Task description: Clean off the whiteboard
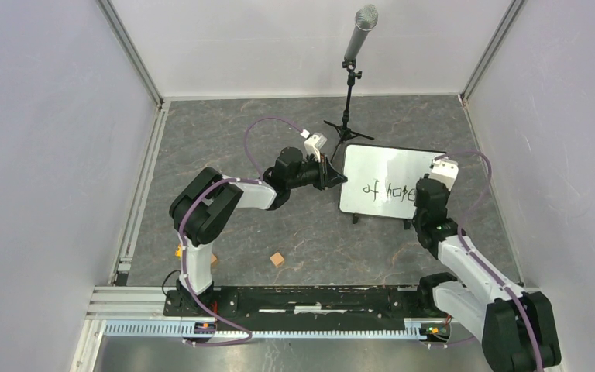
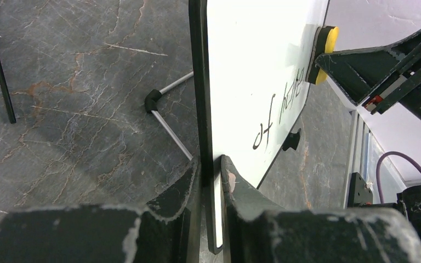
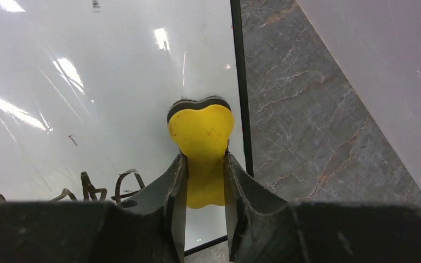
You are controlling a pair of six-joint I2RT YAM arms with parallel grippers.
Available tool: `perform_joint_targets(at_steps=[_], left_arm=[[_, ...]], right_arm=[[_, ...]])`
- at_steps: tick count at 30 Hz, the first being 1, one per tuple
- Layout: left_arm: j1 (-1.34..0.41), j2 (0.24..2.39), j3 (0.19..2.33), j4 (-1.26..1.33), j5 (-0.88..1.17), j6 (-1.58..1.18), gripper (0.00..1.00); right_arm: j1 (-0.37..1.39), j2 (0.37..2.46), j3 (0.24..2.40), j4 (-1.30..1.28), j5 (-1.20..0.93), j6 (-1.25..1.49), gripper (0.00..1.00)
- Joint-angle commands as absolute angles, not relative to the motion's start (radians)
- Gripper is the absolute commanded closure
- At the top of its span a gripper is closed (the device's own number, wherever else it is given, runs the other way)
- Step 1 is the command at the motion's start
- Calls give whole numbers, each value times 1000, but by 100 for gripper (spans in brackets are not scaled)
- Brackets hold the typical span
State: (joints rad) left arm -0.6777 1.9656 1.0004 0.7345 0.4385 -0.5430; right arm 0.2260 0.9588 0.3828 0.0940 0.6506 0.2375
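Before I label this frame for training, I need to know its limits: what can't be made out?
- Handwriting on the whiteboard: fingers of the right gripper cut it off in the right wrist view.
- Eraser felt face: hidden by its yellow body in the right wrist view.
- Tan blocks: too small to identify, top view.

Glossy whiteboard (image 3: pixel 87 66) (glare-streaked), matt veined stone-look table (image 3: pixel 307 109), yellow eraser (image 3: pixel 202 131) perhaps foam.

One whiteboard (image 1: pixel 391 174), one yellow eraser (image 3: pixel 201 131), one microphone (image 1: pixel 361 31) on a tripod stand, two small tan cubes (image 1: pixel 277 259), two robot arms (image 1: pixel 209 205) (image 1: pixel 472 267).
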Motion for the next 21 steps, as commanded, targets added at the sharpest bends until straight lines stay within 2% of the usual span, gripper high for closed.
perform_joint_targets(at_steps=[1, 5, 15, 21], left_arm=[[-674, 1938, 994, 711, 411, -475, 98], [-673, 1938, 994, 710, 413, -475, 98], [-675, 1942, 1005, 703, 424, -474, 98], [-675, 1943, 1009, 685, 422, -466, 98]], right_arm=[[216, 952, 333, 96, 604, 248, 81], [286, 990, 329, 160, 583, 233, 81], [728, 1231, 490, 231, 679, 321, 82], [758, 1282, 546, 245, 739, 273, 81]])
